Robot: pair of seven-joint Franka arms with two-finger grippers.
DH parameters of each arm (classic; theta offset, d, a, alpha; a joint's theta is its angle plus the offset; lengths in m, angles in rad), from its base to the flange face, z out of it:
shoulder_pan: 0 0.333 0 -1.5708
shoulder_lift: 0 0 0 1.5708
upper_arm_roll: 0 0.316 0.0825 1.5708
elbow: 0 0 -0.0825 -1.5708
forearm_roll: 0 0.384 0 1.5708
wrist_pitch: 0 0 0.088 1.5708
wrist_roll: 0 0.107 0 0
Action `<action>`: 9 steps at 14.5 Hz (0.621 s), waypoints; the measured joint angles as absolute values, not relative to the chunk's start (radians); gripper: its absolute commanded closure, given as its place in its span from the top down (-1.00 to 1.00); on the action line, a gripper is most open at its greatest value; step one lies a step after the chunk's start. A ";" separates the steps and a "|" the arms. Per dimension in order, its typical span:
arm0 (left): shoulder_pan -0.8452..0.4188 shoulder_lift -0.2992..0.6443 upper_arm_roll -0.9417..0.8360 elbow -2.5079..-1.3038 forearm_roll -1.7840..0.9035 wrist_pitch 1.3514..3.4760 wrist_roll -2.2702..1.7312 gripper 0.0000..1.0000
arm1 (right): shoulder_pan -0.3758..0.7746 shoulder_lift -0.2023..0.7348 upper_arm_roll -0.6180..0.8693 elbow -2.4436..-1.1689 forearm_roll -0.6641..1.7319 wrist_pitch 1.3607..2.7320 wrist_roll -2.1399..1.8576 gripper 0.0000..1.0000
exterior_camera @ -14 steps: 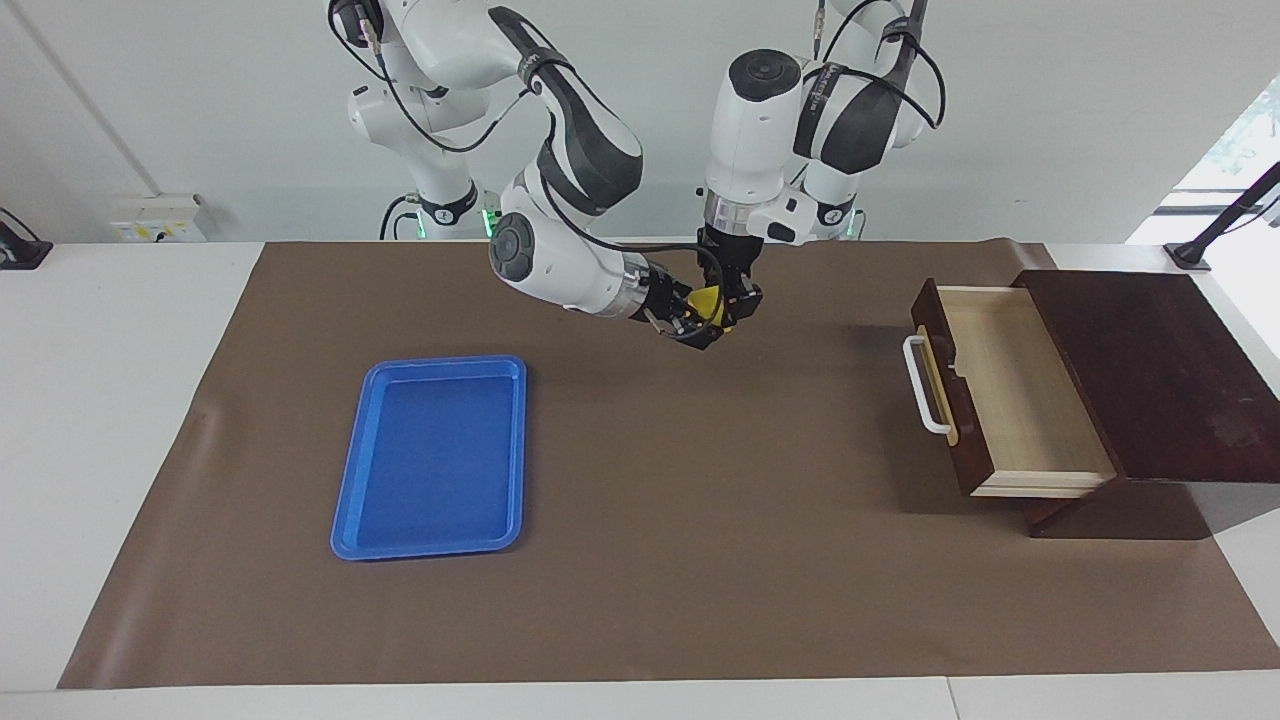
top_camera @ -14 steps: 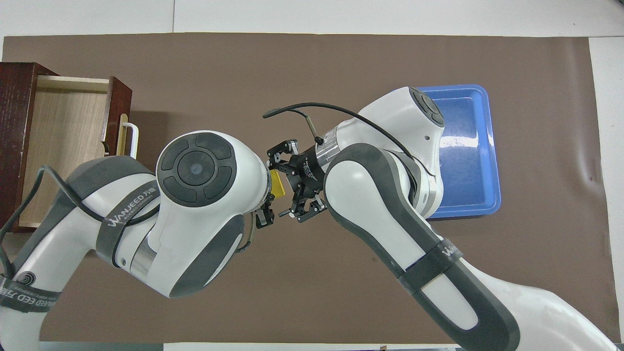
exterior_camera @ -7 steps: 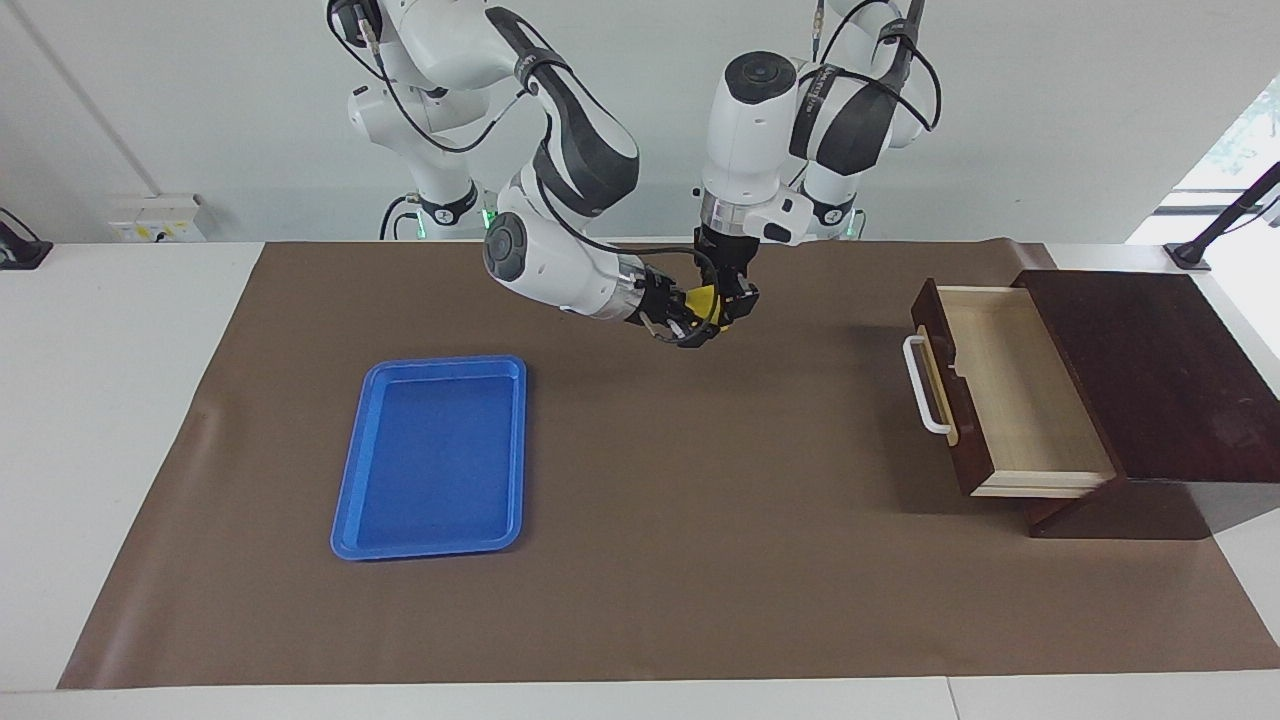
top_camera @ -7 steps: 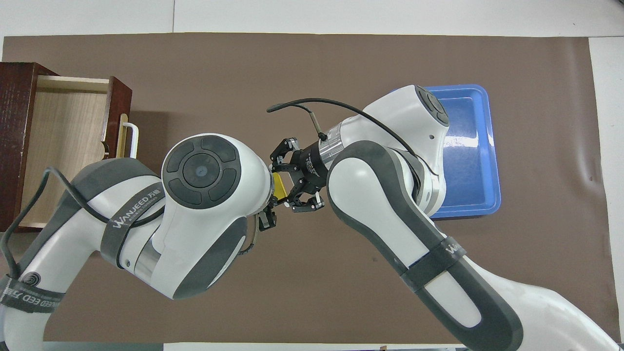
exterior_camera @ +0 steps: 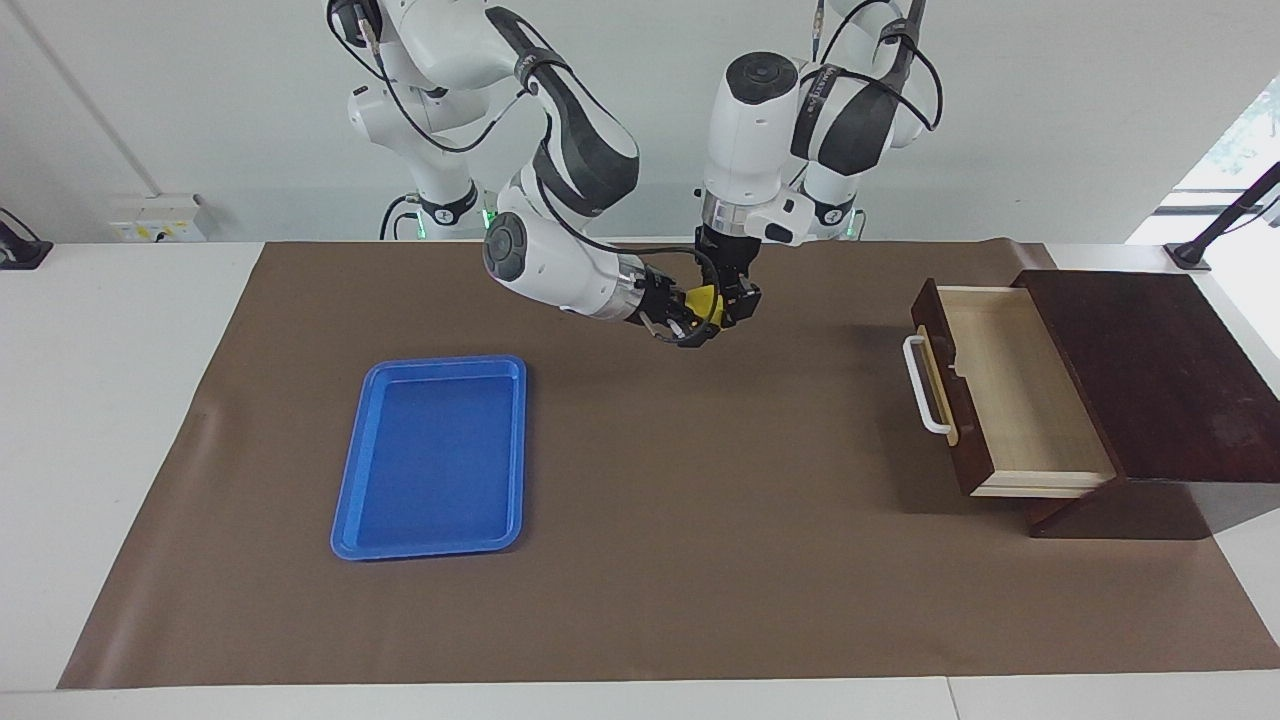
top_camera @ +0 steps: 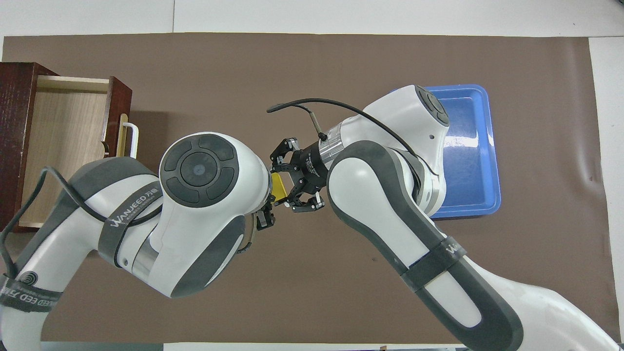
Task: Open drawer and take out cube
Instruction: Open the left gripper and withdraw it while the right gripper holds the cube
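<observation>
The yellow cube hangs in the air over the mat's middle, near the robots' edge; it also shows in the overhead view. My left gripper points straight down and is opening to let go of the cube. My right gripper slants downward, reaching in from the right arm's end, closed on the cube. The drawer stands pulled open at the left arm's end. Its pale interior is empty and its white handle faces the mat's middle.
A flat blue tray lies empty on the brown mat toward the right arm's end; the right arm partly covers it in the overhead view. The dark wooden box holds the drawer.
My right gripper has moved in closer around the cube and its fingers have closed on it. My left gripper has begun to let go of the cube and barely shifted.
</observation>
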State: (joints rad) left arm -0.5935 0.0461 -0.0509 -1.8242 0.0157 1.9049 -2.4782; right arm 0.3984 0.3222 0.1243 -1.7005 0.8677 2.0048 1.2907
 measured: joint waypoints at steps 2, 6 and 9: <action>-0.569 0.042 -0.042 -1.824 0.018 1.894 -2.426 1.00 | 0.398 0.322 0.123 -1.700 0.868 2.006 1.290 -1.00; -0.417 0.040 -0.033 -1.837 0.023 1.888 -2.194 1.00 | 0.397 0.322 0.122 -1.700 0.868 2.005 1.290 -1.00; -0.295 0.042 -0.029 -1.892 0.048 1.934 -1.961 1.00 | 0.370 0.321 0.120 -1.700 0.868 2.005 1.290 -1.00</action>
